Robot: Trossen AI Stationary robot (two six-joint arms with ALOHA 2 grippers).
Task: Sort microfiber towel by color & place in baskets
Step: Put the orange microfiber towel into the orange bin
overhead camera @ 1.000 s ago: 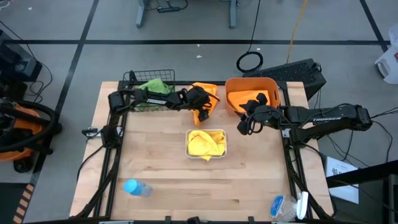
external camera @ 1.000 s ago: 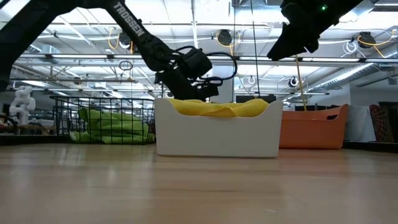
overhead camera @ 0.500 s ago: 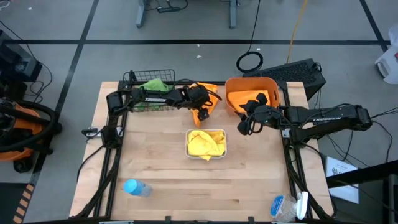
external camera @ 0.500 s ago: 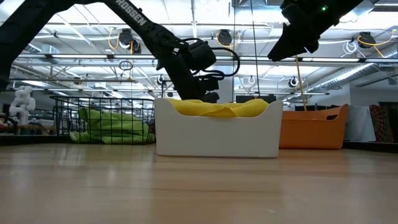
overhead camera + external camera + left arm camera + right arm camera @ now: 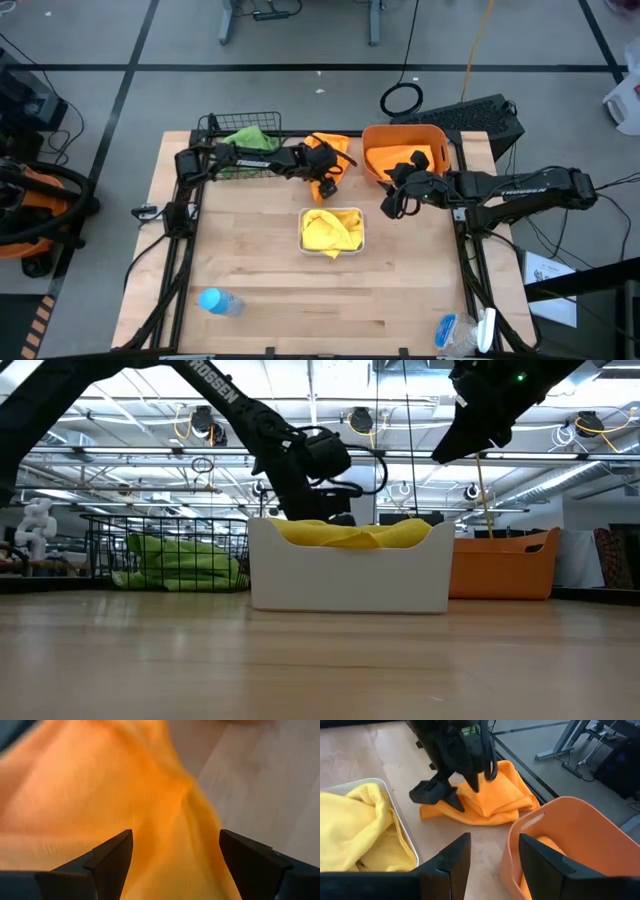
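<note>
An orange towel (image 5: 336, 147) lies folded on the table between the black wire basket (image 5: 213, 128) and the orange tub (image 5: 404, 130). My left gripper (image 5: 322, 183) is open and points down over this towel (image 5: 495, 795), one finger on each side of a fold (image 5: 100, 785). My right gripper (image 5: 393, 203) is partly closed and hangs in the air by the tub's near left corner, touching nothing. Green cloth (image 5: 246, 137) fills the wire basket. Yellow cloth (image 5: 330, 230) lies in the white tray (image 5: 350, 575). More orange cloth (image 5: 410, 158) sits in the tub. My left gripper comes at the orange towel from above with its fingers (image 5: 434, 793) spread over the towel's near edge. Whether the fingertips touch the cloth, I cannot tell.
A blue bottle (image 5: 218, 301) lies near the table's near left corner. A blue and white item (image 5: 460, 332) sits at the near right corner. Bare wood (image 5: 300, 290) stretches across the near half of the table.
My left gripper has shifted slightly above the orange towel. It has stayed open. The towel has stayed where it was.
</note>
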